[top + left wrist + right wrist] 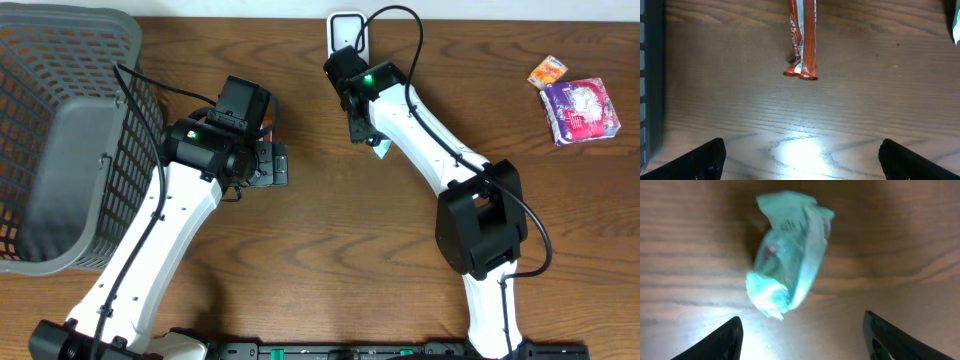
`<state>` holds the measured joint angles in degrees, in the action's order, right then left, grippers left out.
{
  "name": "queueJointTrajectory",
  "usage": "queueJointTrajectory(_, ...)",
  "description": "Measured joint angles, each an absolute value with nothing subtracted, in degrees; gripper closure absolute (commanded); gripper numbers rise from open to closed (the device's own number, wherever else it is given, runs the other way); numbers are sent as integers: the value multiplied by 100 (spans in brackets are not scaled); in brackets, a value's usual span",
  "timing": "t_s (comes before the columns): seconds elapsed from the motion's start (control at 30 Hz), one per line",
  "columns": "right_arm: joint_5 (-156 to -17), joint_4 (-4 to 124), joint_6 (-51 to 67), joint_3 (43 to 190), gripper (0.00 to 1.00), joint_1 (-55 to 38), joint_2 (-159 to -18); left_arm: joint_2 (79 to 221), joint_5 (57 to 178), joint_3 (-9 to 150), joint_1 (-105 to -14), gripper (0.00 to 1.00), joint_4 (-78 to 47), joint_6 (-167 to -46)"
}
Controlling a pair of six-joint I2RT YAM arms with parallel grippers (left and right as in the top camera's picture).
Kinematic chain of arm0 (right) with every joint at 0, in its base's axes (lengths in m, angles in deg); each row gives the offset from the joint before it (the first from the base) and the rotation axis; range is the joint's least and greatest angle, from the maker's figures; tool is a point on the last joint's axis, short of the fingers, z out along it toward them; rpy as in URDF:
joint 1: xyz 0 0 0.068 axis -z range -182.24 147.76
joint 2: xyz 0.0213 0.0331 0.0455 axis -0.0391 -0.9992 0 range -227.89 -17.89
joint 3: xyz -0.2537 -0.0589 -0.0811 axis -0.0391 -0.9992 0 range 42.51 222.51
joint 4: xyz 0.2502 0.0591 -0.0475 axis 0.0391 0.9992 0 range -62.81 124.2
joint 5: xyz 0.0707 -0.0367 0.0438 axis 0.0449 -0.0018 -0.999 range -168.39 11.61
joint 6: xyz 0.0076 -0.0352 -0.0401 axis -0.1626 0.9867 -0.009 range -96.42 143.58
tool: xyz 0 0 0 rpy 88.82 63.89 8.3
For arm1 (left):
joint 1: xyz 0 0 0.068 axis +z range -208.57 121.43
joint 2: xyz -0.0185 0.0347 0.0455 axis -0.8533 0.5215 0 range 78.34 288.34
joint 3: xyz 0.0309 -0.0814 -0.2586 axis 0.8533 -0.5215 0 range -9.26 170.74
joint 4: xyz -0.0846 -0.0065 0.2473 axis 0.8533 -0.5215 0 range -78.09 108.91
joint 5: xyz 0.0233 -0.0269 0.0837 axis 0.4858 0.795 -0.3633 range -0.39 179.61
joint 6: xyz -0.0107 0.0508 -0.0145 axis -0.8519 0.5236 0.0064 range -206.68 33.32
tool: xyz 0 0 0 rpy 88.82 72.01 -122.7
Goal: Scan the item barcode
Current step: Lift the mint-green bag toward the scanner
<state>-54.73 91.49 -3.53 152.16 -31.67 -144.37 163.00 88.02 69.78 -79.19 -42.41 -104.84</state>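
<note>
Since the packet (790, 255) lies loose on the worktop (900, 240) just ahead of the released right pincer (802, 340), and the left pincer (800, 155) gapes empty short of the wrapper (802, 40), a clean grasp should pinch the packet's edge, leaving any barcode exposed.

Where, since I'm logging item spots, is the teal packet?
Right wrist view: the teal packet lies just ahead of the open right gripper. Overhead, it peeks out beside that gripper, near the white device at the table's far edge.

Wooden table (330, 250): basket (100, 60), purple pack (580, 110), orange pack (547, 71)
</note>
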Motion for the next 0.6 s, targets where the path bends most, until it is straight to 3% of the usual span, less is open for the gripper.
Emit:
queueJointTrajectory(0.3,-5764,7973,-655,15218,28,-3005,-14461,16300,8802,6978,-7919,2,-4241,-10484)
queueJointTrajectory(0.5,-5937,7973,-762,15220,27,-2935,-14996,16300,8802,6978,-7919,2,-4241,-10484)
queueJointTrajectory(0.57,-5948,8102,-762,15220,33,-2937,-15241,16300,8802,6978,-7919,2,-4239,-10484)
queueJointTrajectory(0.6,-5869,8161,-758,15220,42,-2946,-15324,16300,8802,6978,-7919,2,-4241,-10484)
